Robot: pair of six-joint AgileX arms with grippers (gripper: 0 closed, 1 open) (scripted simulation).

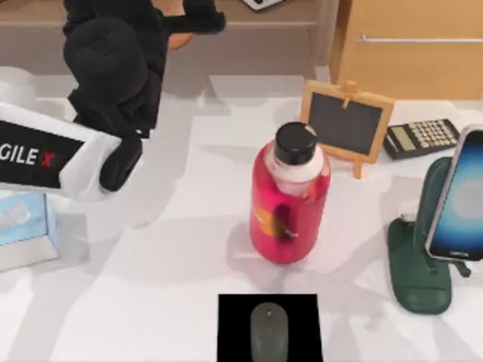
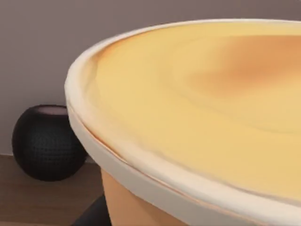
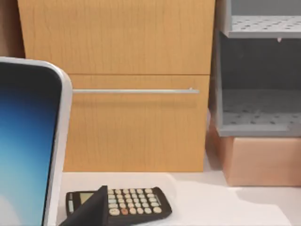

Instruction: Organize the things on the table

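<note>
Things to be organized are spread over a white desk [image 1: 173, 249], with a red bottle [image 1: 289, 197] with a black cap taken as the landmark at its middle. A grey mouse [image 1: 269, 330] is laid on a black mat [image 1: 234, 332] just in front of the bottle. A smartphone [image 1: 462, 197] is propped on a green stand [image 1: 419, 271] to the bottle's right. A small chalkboard [image 1: 346, 123] is stood just behind the bottle, and a calculator [image 1: 421, 138] is laid to the right of the chalkboard. The left arm [image 1: 113, 83] is raised far to the bottle's left, reaching toward the shelf behind. An orange cup [image 2: 188, 132] with a yellowish top is seen very close in the left wrist view, beside a round black speaker [image 2: 44, 143]. Whether the left fingers are spread or pinching cannot be told.
</note>
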